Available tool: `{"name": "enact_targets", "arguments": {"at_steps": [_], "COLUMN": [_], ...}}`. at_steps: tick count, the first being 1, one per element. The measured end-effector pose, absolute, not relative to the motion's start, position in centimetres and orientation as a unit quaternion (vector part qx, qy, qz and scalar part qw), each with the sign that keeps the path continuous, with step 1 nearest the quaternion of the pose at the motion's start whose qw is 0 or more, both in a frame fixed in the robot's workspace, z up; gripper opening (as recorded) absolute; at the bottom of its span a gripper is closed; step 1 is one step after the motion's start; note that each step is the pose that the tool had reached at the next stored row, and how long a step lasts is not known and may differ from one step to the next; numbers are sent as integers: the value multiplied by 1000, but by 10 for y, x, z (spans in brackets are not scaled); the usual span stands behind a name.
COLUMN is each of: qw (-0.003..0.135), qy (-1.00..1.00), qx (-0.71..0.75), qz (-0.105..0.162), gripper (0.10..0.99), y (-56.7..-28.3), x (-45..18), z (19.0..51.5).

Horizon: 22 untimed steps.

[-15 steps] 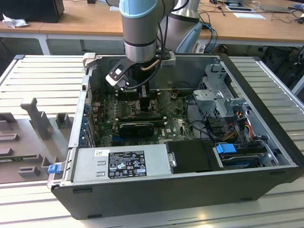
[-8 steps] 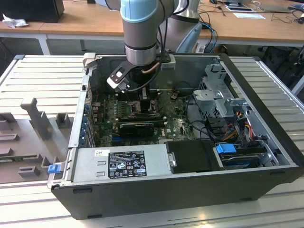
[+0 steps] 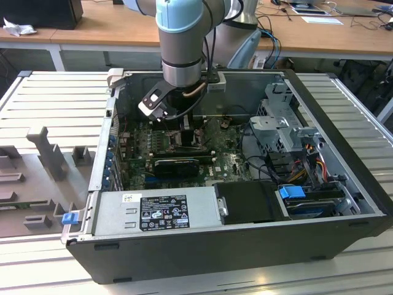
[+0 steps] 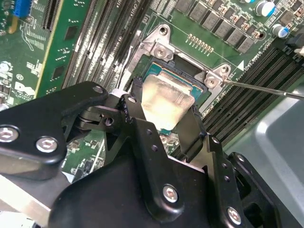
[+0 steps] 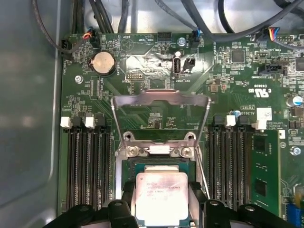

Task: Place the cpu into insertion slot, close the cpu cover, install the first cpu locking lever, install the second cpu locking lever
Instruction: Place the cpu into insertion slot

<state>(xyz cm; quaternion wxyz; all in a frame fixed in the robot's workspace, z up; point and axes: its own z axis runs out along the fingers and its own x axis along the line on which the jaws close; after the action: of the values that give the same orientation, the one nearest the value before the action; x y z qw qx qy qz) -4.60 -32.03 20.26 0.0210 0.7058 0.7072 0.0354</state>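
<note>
Pincer [image 4: 164, 114] clamped on the cpu [image 4: 167, 99], at the insertion slot [image 4: 186, 72] inside the open computer case [image 3: 245, 258].

Technician: How many parts were counted at the socket?
Inspector: One cpu [image 5: 161, 197] sat between the two fingers [image 4: 189, 130] of one gripper [image 4: 164, 114]. One insertion slot [image 5: 159, 163] lay beneath them, and one cpu cover [image 5: 160, 97] stood beyond the fingertips.
Technician: And the memory slots?
Inspector: Two banks were counted: one bank [image 5: 88, 175] outboard of one finger, one bank [image 5: 232, 175] outboard of the other. One coin cell [image 5: 103, 63] lay beyond the cover.
</note>
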Motion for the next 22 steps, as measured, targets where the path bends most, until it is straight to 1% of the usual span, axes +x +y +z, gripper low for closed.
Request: {"name": "enact_targets", "arguments": {"at_steps": [7,8,9,14,16,17,18,20,21,22], "qw": [21,21,21,21,21,21,21,20,20,20], "qy": [707,707,707,707,707,707,707,707,707,707], "qx": [706,706,706,706,706,706,706,706,707,707], "qz": [35,35,35,35,35,35,35,34,34,33], "gripper": [533,545,608,608,592,525,404,282,161,106], "y": [-320,-320,-320,-320,-320,-320,-320,-320,-320,-320], "x": [-46,-46,-46,-46,-46,-46,-46,-46,-46,-46], "z": [200,200,201,208,210,211,212,213,214,215]}}
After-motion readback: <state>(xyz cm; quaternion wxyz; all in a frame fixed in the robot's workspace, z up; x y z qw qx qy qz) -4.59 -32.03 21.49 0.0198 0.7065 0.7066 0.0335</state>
